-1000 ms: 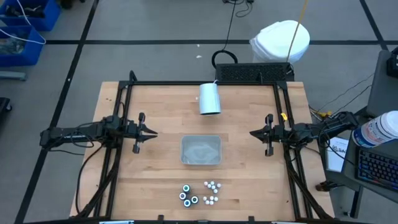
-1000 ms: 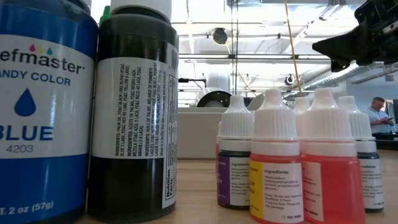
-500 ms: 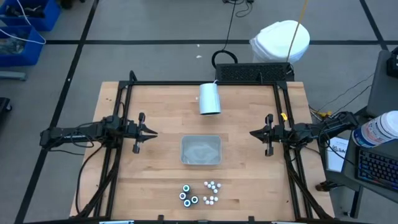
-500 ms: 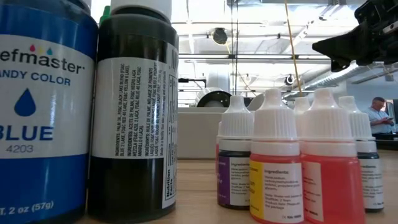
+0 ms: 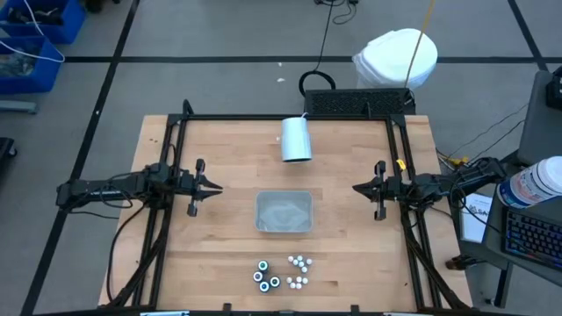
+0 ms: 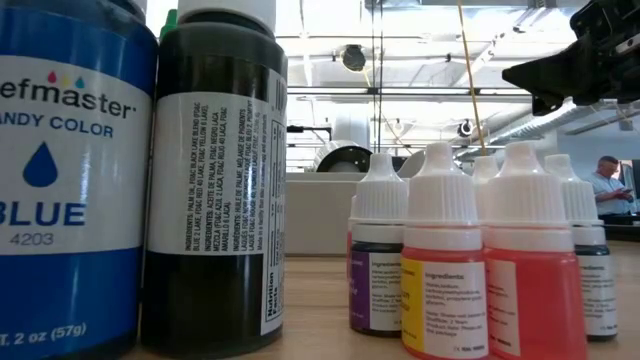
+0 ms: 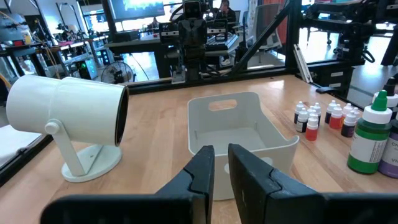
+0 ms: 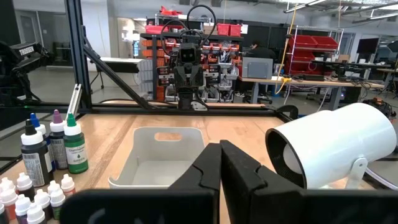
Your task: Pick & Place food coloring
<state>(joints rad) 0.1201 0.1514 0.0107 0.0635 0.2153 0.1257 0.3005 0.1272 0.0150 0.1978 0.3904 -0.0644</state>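
Robotics lab or workshop, open-plan industrial hall; wooden table (image 5: pixel 351 254) boxed in a black metal frame (image 5: pixel 290 117), set on a grey floor (image 5: pixel 219 35) marked with dark tape lines; blue bins (image 5: pixel 39 39) and loose cables (image 5: pixel 329 26) lie on the floor; keyboard (image 5: pixel 531 233) on a side desk; red parts racks (image 8: pixel 311 53) and workbenches (image 8: pixel 311 84) stand behind; exposed ceiling ducts (image 6: pixel 400 95) and strip lights overhead; fan (image 7: pixel 112 74) and a monitor (image 7: pixel 143 7) beyond the table; person (image 6: pixel 605 185) at a far desk.
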